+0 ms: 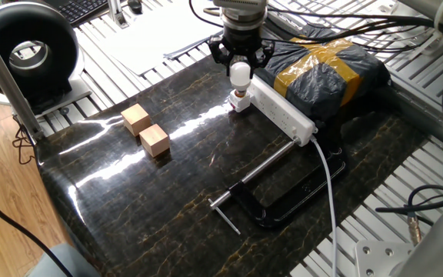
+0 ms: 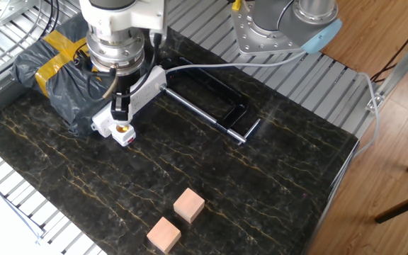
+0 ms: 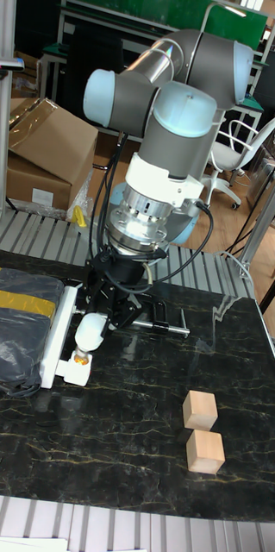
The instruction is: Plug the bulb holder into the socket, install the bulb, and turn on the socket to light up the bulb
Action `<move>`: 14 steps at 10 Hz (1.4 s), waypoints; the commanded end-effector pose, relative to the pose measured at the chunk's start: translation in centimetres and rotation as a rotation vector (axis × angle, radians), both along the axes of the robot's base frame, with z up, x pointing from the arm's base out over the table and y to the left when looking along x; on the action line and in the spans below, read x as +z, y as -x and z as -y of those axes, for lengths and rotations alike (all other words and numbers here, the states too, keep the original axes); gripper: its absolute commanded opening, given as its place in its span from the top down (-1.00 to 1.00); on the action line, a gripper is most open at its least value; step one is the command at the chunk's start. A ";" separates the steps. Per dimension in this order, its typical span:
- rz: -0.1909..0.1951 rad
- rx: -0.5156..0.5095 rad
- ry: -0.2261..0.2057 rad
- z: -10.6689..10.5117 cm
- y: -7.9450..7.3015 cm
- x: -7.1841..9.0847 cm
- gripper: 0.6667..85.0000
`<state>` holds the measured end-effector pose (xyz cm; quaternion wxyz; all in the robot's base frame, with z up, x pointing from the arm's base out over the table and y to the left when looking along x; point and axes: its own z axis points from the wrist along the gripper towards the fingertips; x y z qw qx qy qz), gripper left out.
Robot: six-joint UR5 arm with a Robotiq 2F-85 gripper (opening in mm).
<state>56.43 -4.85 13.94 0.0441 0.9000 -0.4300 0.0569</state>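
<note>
The white bulb (image 1: pixel 240 74) hangs base-down in my gripper (image 1: pixel 241 65), which is shut on it. Its base sits just over the bulb holder (image 1: pixel 239 101), a small white cube plugged at the far end of the long white socket (image 1: pixel 281 112). In the tall fixed view the bulb (image 3: pixel 87 331) tilts slightly above the bulb holder (image 3: pixel 75 369), and my gripper (image 3: pixel 96 321) grips it from above. The other fixed view shows the bulb holder's copper opening (image 2: pixel 124 130) under my gripper (image 2: pixel 121 106); there my fingers mostly hide the bulb. I cannot tell whether bulb and holder touch.
Two tan wooden cubes (image 1: pixel 136 118) (image 1: pixel 154 140) lie to the left on the dark marble table (image 1: pixel 129 208). A black clamp (image 1: pixel 283 196) lies near the front right. A black bag with yellow tape (image 1: pixel 325 71) sits behind the socket. The socket's white cable (image 1: pixel 331 192) runs off the front.
</note>
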 end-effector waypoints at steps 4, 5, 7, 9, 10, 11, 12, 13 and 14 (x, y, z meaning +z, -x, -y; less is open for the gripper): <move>-0.011 -0.076 -0.047 -1.0 0.5 -0.1 0.99; 0.004 -0.084 -0.045 -0.9 0.1 0.0 0.99; 0.012 -0.094 -0.056 -1.2 -0.1 0.0 0.99; 0.013 -0.092 -0.053 -1.1 -0.2 -0.1 0.99; 0.015 -0.091 -0.052 -1.1 -0.4 -0.3 0.99; 0.011 -0.097 -0.055 -1.1 -0.4 -0.4 0.99; 0.008 -0.098 -0.055 -1.2 -0.4 -0.3 0.99; 0.008 -0.096 -0.053 -1.1 -0.4 -0.3 0.99; 0.009 -0.094 -0.052 -1.1 -0.5 -0.4 0.99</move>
